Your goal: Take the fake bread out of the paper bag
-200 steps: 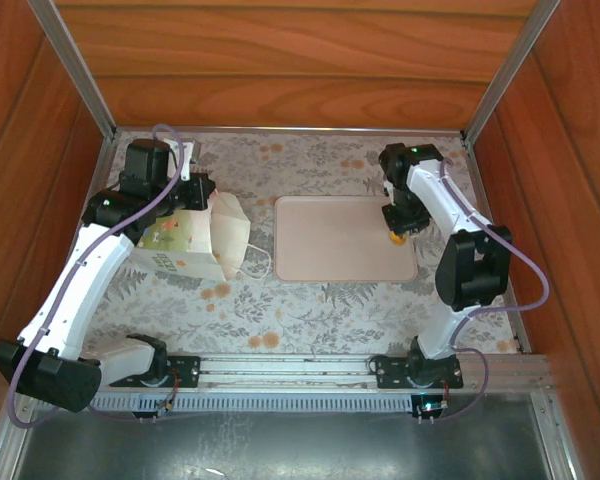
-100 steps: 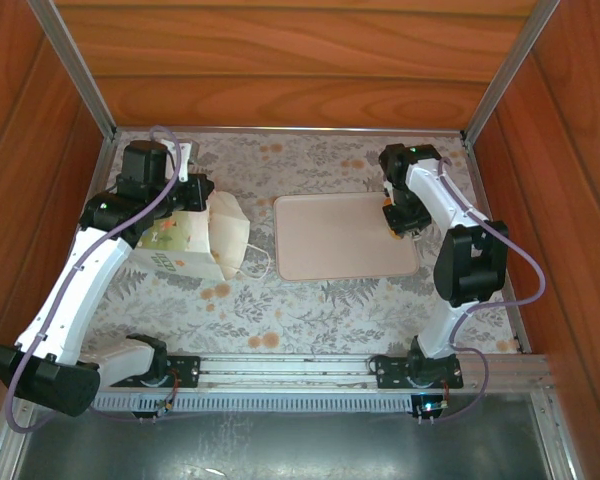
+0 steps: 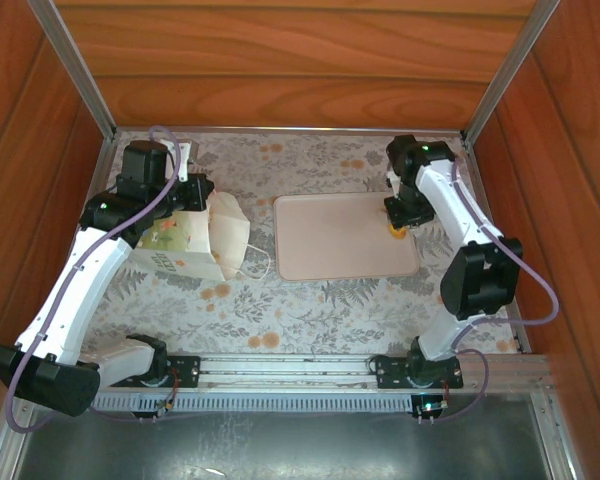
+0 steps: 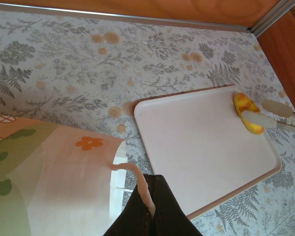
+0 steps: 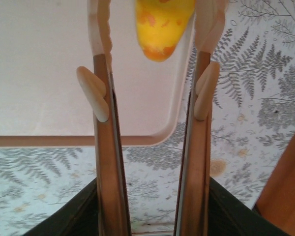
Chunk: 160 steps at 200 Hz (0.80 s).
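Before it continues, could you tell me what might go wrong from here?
The yellow bread piece sits at the rim of the tray, between the parted fingers of the right end effector; withdrawing might nudge it off.
The left end effector pinches only the thin cord handle of the paper bag and could lose it.

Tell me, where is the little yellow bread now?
In the top view, the little yellow bread sits at the right edge of the tray, between the fingers of the right end effector.
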Tool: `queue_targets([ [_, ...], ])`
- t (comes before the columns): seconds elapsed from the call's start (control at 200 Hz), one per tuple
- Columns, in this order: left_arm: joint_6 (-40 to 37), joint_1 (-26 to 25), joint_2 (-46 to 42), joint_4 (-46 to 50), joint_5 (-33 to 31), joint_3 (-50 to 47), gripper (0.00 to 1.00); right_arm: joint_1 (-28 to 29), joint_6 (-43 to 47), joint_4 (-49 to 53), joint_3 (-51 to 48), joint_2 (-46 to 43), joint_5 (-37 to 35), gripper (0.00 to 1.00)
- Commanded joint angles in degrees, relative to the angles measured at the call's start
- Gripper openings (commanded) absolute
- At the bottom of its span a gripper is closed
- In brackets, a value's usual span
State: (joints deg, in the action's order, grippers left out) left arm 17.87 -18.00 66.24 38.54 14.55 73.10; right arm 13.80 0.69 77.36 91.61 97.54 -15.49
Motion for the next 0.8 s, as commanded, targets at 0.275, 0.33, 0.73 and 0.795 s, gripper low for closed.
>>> queue_targets([
  [0.275,0.85,0.18,-0.93,-2.25,-1.22,-0.41,0.0,9.95,-6.66,-8.03,2.94,3.69,16.09,0.45],
  [0.33,0.9,0.18,-1.06,-2.22,-1.25,-0.59,0.0,12.0,-7.63,-8.02,5.63,6.67,15.6,0.44],
  [0.73,0.94,0.16,-2.55,-2.33,-2.44,-1.11,0.0,19.15,-14.8,-7.92,21.56,22.43,12.15,0.44],
  [0.795,0.84,0.18,-2.82,-2.33,-2.52,-1.12,0.0,19.3,-15.33,-8.16,22.21,23.34,12.26,0.44],
])
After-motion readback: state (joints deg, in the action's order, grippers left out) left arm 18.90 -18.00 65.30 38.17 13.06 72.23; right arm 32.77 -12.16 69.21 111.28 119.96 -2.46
